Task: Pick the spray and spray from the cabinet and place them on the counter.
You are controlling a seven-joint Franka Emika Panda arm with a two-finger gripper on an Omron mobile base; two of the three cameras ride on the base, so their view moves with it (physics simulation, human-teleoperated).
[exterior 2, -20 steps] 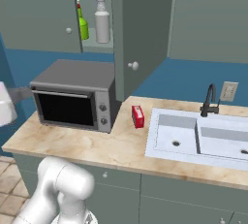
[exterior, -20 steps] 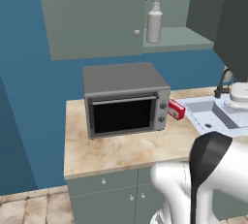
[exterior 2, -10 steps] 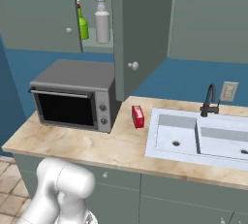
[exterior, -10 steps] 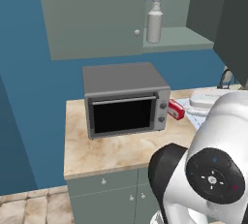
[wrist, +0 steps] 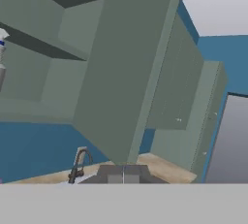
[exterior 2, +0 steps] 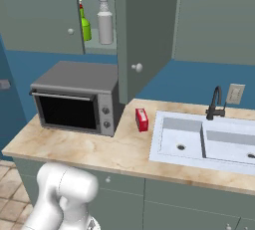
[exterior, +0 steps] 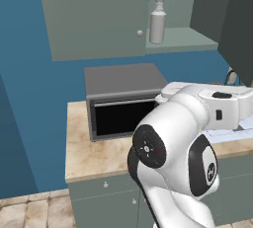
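The tall grey-white spray (exterior: pixel 157 20) (exterior 2: pixel 104 21) stands upright on the lower shelf of the open cabinet (exterior 2: pixel 145 35) (exterior: pixel 94 19). A shorter green spray (exterior 2: pixel 85 25) stands just left of it, half behind the left door. In the hand view my gripper (wrist: pixel 123 175) is shut with nothing in it, pointing up at the open cabinet door (wrist: pixel 126 68). There a sliver of the grey-white spray (wrist: pixel 2 48) shows at the left edge. The beige counter (exterior 2: pixel 114 149) (exterior: pixel 84 148) runs below.
A grey toaster oven (exterior 2: pixel 75 102) (exterior: pixel 123 98) sits on the counter under the shelf. A flat red box (exterior 2: pixel 142 119) lies beside it, then the pale sink (exterior 2: pixel 204 139) with a dark faucet (exterior 2: pixel 215 104) (wrist: pixel 80 163). My white arm (exterior: pixel 183 148) blocks the left base view's lower right.
My arm has swung up and across, now large in the left base view and over the oven's right side. The white part at the right base view's left edge is gone. Both sprays stay put.
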